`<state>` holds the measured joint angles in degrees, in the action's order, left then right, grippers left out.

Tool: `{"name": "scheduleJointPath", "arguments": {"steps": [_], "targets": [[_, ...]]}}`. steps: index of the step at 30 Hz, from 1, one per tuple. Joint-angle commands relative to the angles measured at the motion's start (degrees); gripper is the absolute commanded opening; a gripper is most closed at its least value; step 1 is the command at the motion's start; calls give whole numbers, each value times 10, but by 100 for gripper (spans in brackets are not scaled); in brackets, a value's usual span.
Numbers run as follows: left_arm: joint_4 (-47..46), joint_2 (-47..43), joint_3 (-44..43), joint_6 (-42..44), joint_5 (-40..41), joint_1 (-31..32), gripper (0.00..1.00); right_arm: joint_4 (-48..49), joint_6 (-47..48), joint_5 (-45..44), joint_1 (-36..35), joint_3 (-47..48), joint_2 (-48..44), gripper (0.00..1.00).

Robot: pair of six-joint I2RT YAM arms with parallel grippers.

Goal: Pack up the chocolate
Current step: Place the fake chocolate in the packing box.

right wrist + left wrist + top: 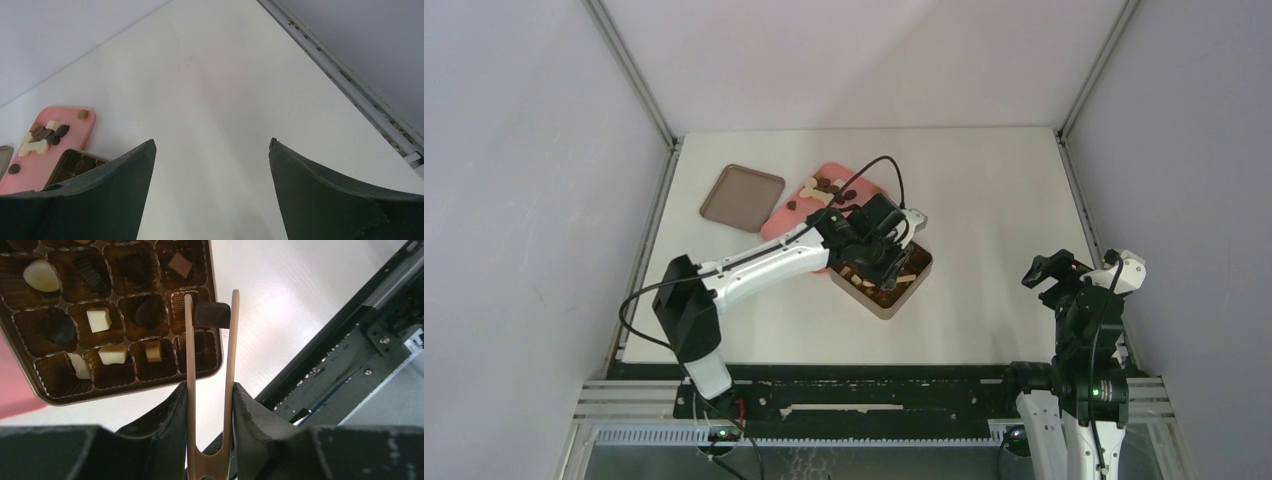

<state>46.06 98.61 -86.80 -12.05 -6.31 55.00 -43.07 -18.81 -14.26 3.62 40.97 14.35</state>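
Note:
My left gripper (209, 386) is shut on thin wooden tongs (189, 350). The tong tips pinch a dark chocolate piece (212, 315) over the right edge of the tan tin (125, 387). Several cells of the tin's dark insert hold cream, brown and dark chocolates (99, 319). In the top view the left gripper (879, 235) hovers over the tin (914, 285), with loose chocolates (822, 187) on a pink tray (779, 220) behind it. My right gripper (212, 142) is open and empty, held back near its base (1054, 272).
The brown tin lid (742, 197) lies at the back left beside the pink tray. The right wrist view shows the pink tray (30, 170) with chocolates (45, 134) and a corner of the tin (75, 162). Metal rails edge the table.

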Motion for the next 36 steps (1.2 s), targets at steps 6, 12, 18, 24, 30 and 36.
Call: {"name": "scheduleJointPath", "arguments": {"steps": [6, 12, 18, 24, 30, 36], "targets": [[-42, 31, 38, -1, 34, 6, 23, 19, 2, 3, -2, -2, -5, 92], [-50, 42, 44, -2, 39, 7, 30, 18, 2, 3, -2, -2, -4, 92], [-54, 39, 47, -2, 45, 6, 40, 21, 3, 6, -2, -4, -4, 92], [-53, 34, 45, -1, 48, 6, 45, 21, 3, 6, -1, -4, -4, 92], [-41, 18, 42, 1, 58, 6, 44, 21, 3, 6, -2, -4, -3, 92], [3, -14, 11, 12, 79, -11, 41, 21, 3, 6, -2, -4, -3, 92]]}}
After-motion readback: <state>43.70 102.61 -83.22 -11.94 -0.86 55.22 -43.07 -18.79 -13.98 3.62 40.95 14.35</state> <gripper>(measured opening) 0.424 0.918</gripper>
